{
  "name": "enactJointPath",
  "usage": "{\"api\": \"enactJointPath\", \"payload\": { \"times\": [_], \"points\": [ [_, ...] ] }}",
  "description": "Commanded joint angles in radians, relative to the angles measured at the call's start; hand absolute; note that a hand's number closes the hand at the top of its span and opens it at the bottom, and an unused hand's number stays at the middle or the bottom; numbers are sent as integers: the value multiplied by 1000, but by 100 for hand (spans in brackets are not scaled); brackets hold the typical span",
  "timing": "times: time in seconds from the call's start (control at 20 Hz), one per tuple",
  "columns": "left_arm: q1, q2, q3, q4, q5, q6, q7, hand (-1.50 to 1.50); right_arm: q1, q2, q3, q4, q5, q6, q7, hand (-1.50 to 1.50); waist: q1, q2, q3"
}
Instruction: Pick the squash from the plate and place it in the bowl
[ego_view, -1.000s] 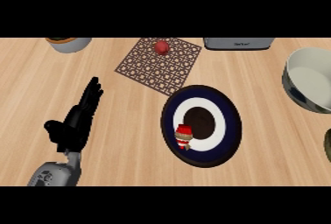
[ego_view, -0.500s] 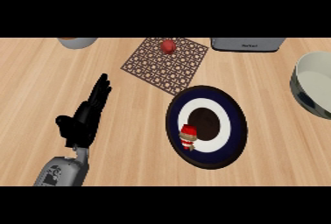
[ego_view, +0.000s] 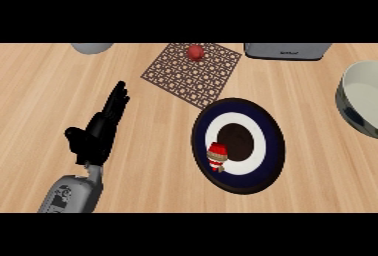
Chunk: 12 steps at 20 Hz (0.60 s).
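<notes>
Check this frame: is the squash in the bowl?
No, the squash lies on the plate, apart from the bowl at the right edge.

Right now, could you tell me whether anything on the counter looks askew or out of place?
Nothing is spilled or damaged. The patterned mat lies turned diagonally, and the squash sits off-centre on the plate, near its left edge.
</notes>
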Motion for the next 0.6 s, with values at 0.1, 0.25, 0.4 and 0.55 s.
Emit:
{"api": "enactJointPath", "payload": {
  "times": [0.1, 0.25, 0.4, 0.55],
  "points": [
    [-22, -17, -6, 18, -21, 6, 0, 0, -128, 15, 21, 347, 103, 29, -190, 150, 12, 6, 2],
    [-31, -5, 1, -20, -5, -11, 23, 0, -167, 44, 27, 442, 98, 112, -144, 150, 21, 8, 2],
    [18, -7, -18, -59, -9, -12, 31, 0, -161, 42, 50, 501, 115, 213, -227, -150, 23, 7, 4],
    [18, 13, 7, -8, 4, -47, -20, 0, -193, 41, 44, 558, 119, 269, -321, -150, 17, 11, 4]
  ]
}}
